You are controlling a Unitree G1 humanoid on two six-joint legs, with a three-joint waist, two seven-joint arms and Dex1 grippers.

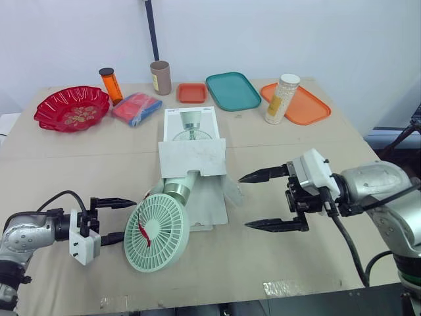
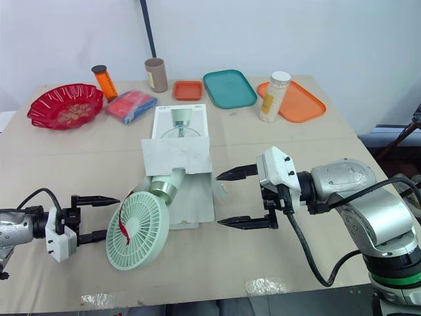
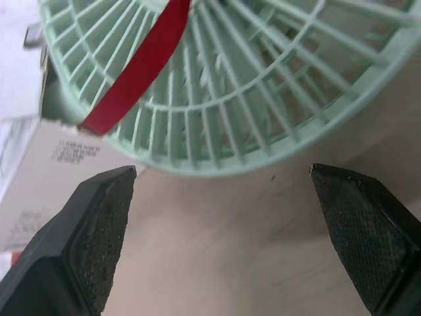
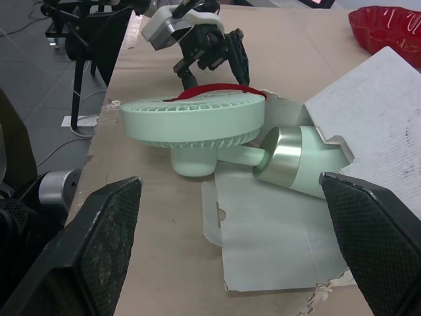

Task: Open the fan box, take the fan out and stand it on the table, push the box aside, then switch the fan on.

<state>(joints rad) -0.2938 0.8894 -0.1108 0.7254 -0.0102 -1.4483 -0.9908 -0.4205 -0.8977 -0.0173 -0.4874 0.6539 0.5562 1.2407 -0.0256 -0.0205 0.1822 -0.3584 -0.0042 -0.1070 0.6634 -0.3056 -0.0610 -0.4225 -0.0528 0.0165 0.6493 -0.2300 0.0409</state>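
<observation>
The pale green fan (image 1: 158, 231) lies tilted at the table's front, its round grille with a red strap facing up and its base (image 4: 299, 160) still inside the mouth of the white fan box (image 1: 192, 148). The box lies flat with its flaps spread open. My left gripper (image 1: 113, 220) is open just left of the grille's rim, not touching it; in the left wrist view the grille (image 3: 256, 79) sits just beyond the fingertips (image 3: 105, 197). My right gripper (image 1: 266, 199) is open to the right of the box, holding nothing.
Along the back stand a red bowl (image 1: 72, 108), an orange bottle (image 1: 110, 85), a red and blue packet (image 1: 136, 108), a brown cup (image 1: 160, 78), a small orange tray (image 1: 192, 93), a teal tray (image 1: 233, 91) and an orange tray (image 1: 306, 105) with a white jar (image 1: 282, 99).
</observation>
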